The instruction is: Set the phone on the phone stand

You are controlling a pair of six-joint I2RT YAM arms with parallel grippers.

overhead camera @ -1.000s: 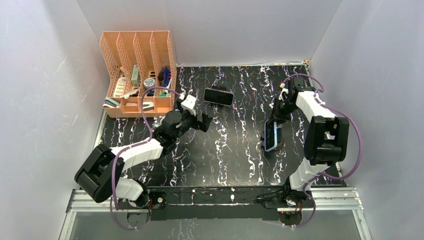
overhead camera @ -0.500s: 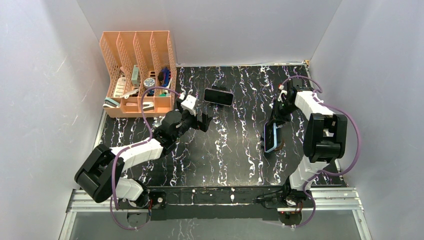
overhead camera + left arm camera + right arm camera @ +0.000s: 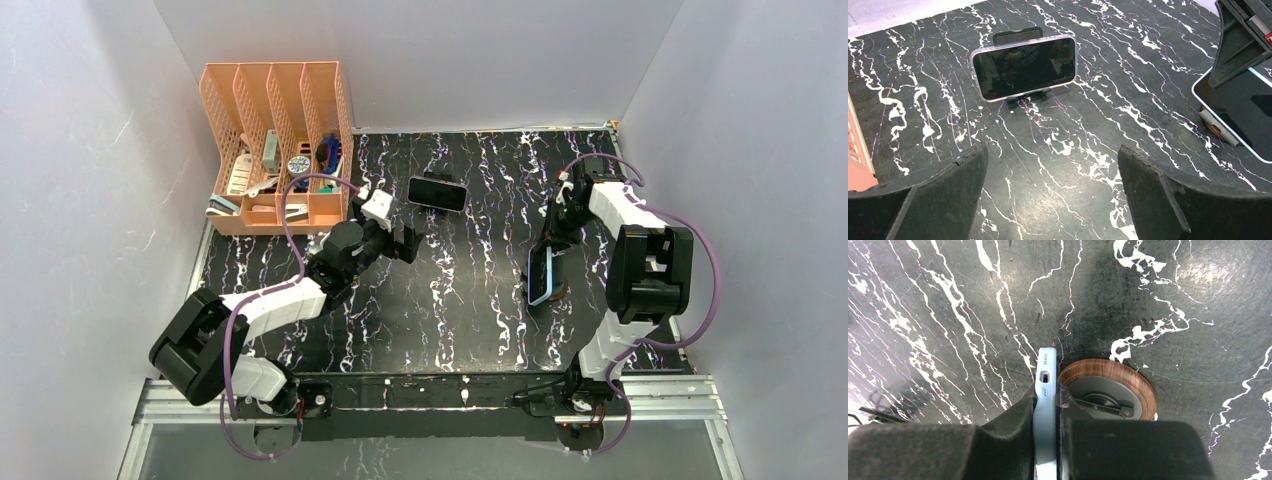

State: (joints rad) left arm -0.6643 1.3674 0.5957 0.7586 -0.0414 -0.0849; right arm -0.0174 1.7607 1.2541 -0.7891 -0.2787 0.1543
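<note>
My right gripper (image 3: 552, 244) is shut on a phone in a light blue case (image 3: 540, 275) and holds it on edge just left of a round wooden phone stand (image 3: 1108, 388); the case edge (image 3: 1045, 405) sits between my fingers (image 3: 1008, 440). In the top view the stand (image 3: 559, 292) peeks out under the phone. A second phone (image 3: 437, 192) rests on a black stand at the table's back middle, also in the left wrist view (image 3: 1024, 66). My left gripper (image 3: 410, 243) is open and empty, just in front of that phone.
An orange file organiser (image 3: 277, 145) with small items stands at the back left. White walls close in the black marbled table (image 3: 460, 300) on three sides. The blue-cased phone also shows at the right edge of the left wrist view (image 3: 1238, 107).
The right gripper has stayed still with the phone over the wooden stand. The left arm has not moved.
</note>
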